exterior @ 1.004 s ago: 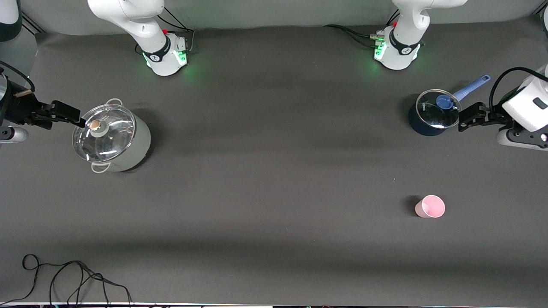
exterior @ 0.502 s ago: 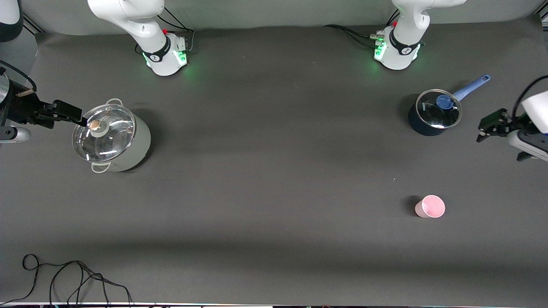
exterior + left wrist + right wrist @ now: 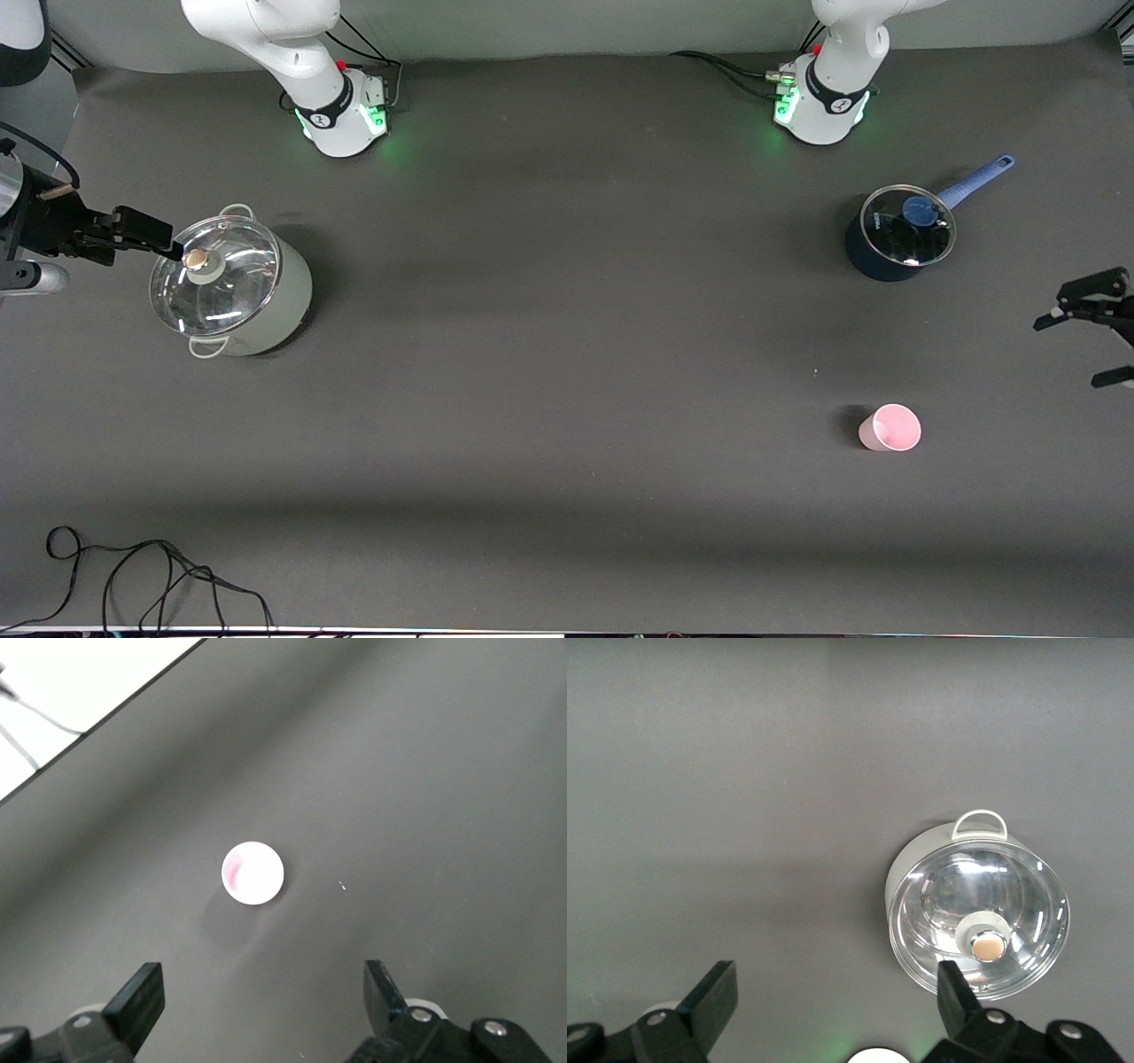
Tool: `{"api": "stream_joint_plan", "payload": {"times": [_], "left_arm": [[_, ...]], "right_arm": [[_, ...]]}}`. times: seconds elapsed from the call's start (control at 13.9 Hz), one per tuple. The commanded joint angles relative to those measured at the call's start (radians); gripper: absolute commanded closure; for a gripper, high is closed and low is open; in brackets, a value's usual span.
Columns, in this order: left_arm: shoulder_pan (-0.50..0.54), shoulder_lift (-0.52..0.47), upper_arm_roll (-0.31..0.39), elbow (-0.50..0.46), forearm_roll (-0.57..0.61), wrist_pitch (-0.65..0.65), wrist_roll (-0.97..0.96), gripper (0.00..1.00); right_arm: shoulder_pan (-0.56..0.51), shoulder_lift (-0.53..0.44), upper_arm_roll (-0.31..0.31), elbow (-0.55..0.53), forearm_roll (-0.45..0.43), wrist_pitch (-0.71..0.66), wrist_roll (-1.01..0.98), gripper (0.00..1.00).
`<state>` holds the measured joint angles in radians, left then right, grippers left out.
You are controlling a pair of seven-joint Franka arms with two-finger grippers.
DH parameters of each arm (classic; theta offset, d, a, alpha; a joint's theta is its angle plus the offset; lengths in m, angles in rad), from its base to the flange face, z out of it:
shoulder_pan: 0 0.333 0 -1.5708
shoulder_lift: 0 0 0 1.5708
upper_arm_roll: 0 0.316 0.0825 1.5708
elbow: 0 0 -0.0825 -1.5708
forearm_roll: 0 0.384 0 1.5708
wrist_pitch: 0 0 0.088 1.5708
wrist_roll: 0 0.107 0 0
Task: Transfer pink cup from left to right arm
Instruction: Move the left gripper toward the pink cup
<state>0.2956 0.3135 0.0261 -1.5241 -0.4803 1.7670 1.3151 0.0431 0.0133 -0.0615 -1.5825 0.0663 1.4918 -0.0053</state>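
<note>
The small pale-pink tapered plastic cup [image 3: 890, 428] [image 3: 252, 873] stands upright on the dark bench [image 3: 567, 372], toward the left arm's end. The left gripper [image 3: 1085, 337] [image 3: 266, 1001] hangs over that edge, jaws apart. The right gripper [image 3: 133, 232] [image 3: 837, 1005] waits at the other end, jaws apart.

From my remote station I count one pink cup [image 3: 889, 428] on the table [image 3: 567, 354]. Two lidded pots stand there: one pale pot [image 3: 232, 286] with a glass lid, and one dark blue saucepan [image 3: 898, 232] with a long blue handle. Two white arms rise from two green-lit bases, and I see two grippers, the left gripper [image 3: 1088, 337] and the right gripper [image 3: 133, 232]. One black cable [image 3: 133, 576] lies looped on the table.
</note>
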Motion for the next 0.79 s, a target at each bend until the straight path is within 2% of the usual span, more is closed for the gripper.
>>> {"api": "stream_joint_plan", "payload": {"times": [0.0,0.14,0.72], "left_arm": [[0.094,0.138,-0.008,0.025,-0.188,0.025,0.294,0.0],[0.128,0.234,-0.009,0.021,-0.326,0.031,0.5,0.0],[0.194,0.525,-0.011,0.009,-0.633,0.028,1.048,0.0]], "right_arm": [[0.004,-0.003,-0.001,0.004,0.013,-0.008,0.013,0.0],[0.004,-0.003,-0.001,0.004,0.013,-0.013,0.013,0.0],[0.006,-0.003,-0.001,0.004,0.013,-0.015,0.013,0.0]]}}
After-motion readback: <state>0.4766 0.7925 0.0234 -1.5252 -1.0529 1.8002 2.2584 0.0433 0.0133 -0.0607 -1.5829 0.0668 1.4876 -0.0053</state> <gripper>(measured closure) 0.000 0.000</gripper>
